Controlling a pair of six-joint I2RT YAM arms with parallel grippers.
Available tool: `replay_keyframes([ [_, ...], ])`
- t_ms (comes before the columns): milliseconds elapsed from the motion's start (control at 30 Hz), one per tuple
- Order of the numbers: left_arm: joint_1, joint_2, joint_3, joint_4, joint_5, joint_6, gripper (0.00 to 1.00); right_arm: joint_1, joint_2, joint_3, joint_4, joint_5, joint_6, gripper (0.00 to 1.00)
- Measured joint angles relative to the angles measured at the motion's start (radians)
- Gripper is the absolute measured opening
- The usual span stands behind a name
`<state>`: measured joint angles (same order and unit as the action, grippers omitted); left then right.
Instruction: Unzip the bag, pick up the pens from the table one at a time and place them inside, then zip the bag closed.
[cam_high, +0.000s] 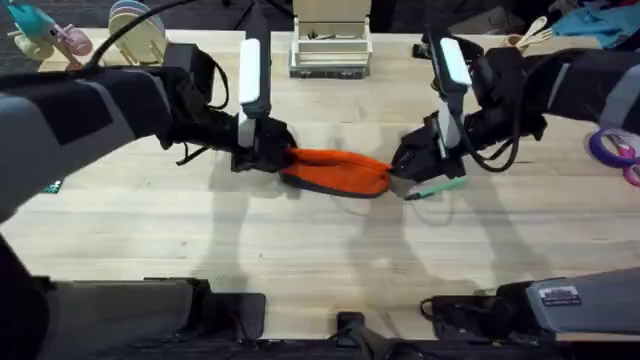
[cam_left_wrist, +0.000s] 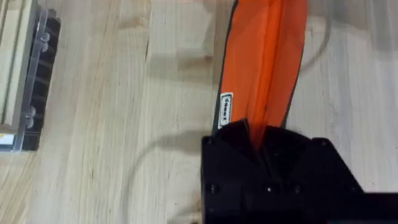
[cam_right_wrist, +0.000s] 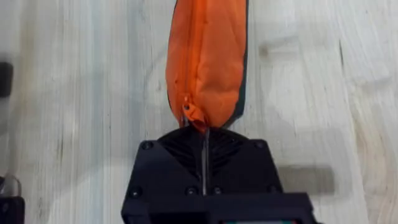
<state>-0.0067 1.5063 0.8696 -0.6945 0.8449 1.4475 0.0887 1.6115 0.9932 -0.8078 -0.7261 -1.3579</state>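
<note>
The orange bag (cam_high: 335, 172) lies on the table (cam_high: 300, 250) between my two grippers. My left gripper (cam_high: 278, 156) is shut on the bag's left end; the left wrist view shows the orange fabric (cam_left_wrist: 264, 62) pinched between that gripper's (cam_left_wrist: 256, 134) fingers. My right gripper (cam_high: 402, 172) is at the bag's right end. In the right wrist view the bag (cam_right_wrist: 208, 62) has its zipper closed along the top, and that gripper (cam_right_wrist: 202, 130) is shut on the zipper pull (cam_right_wrist: 191, 114). A light green pen (cam_high: 437, 187) lies on the table just right of the bag, under the right gripper.
A white organiser (cam_high: 330, 45) stands at the table's back centre, and its side (cam_left_wrist: 25, 81) is visible in the left wrist view. Toys and plates (cam_high: 140, 35) sit at the back left. Purple tape rolls (cam_high: 610, 148) lie at the right edge.
</note>
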Motion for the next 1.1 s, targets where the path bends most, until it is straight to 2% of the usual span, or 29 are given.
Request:
replay_keyframes([
  [233,0.0,0.0,0.0,0.0,0.0,0.0,0.042,0.0,-0.011,0.0,0.0,0.001,0.0,0.033],
  [433,0.001,0.0,0.0,0.0,0.0,0.0,0.042,0.0,-0.095,0.0,0.0,-0.001,0.0,0.031],
  [733,0.001,0.0,0.0,0.0,0.0,0.0,0.042,0.006,-0.151,0.001,0.004,-0.071,0.0,0.031],
  [900,0.001,0.0,0.0,-0.001,0.0,0.0,0.042,0.055,-0.151,0.001,0.043,-0.083,0.014,0.033],
  [1100,0.002,0.0,0.0,0.0,-0.001,0.0,0.042,0.164,-0.151,0.001,0.204,-0.082,0.137,0.033],
])
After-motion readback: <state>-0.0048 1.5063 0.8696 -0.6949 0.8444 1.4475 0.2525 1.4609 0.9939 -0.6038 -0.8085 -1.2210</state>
